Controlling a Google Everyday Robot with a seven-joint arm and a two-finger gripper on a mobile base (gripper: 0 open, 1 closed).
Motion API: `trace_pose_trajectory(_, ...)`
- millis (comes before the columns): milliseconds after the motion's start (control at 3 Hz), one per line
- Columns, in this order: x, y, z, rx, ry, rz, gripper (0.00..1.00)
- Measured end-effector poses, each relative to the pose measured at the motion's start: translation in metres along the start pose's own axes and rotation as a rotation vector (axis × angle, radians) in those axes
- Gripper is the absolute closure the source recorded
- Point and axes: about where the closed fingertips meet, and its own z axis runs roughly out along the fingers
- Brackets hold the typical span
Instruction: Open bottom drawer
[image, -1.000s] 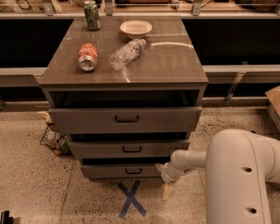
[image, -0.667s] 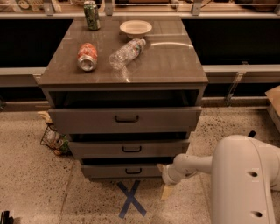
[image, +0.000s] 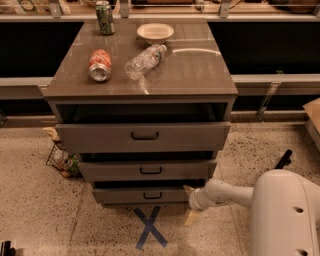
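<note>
The bottom drawer (image: 120, 195) is the lowest of three grey-brown drawers in the cabinet, with a small dark bar handle (image: 152, 195). Its front stands slightly out, with a dark gap above it. My gripper (image: 190, 203) is low, just off the floor, at the drawer's right end, well right of the handle. It is open and holds nothing. One cream finger (image: 188, 189) points up by the drawer's right corner; the other (image: 191, 217) points down toward the floor.
The middle drawer (image: 147, 170) and top drawer (image: 142, 136) also stand slightly out. On the cabinet top (image: 195, 75) lie a red can (image: 100, 65), a plastic bottle (image: 145, 60), a bowl (image: 155, 32) and a green can (image: 105, 17). A blue tape X (image: 150, 227) marks the floor. A wire basket (image: 62, 160) sits at left.
My arm's white body has sunk lower and shifted right in the view. The gripper stays at the bottom drawer's right end. The drawers have not visibly moved.
</note>
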Motion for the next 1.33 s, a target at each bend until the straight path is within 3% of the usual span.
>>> trace_pose_trajectory(667, 0.007, -0.034, 0.018, 0.008, -0.013, -0.008, 0.00)
trace_pose_trajectory(1000, 0.005, -0.049, 0.028, -0.006, -0.021, -0.021, 0.00)
trace_pose_trajectory(1333, 0.006, -0.046, 0.045, -0.053, -0.034, -0.009, 0.00)
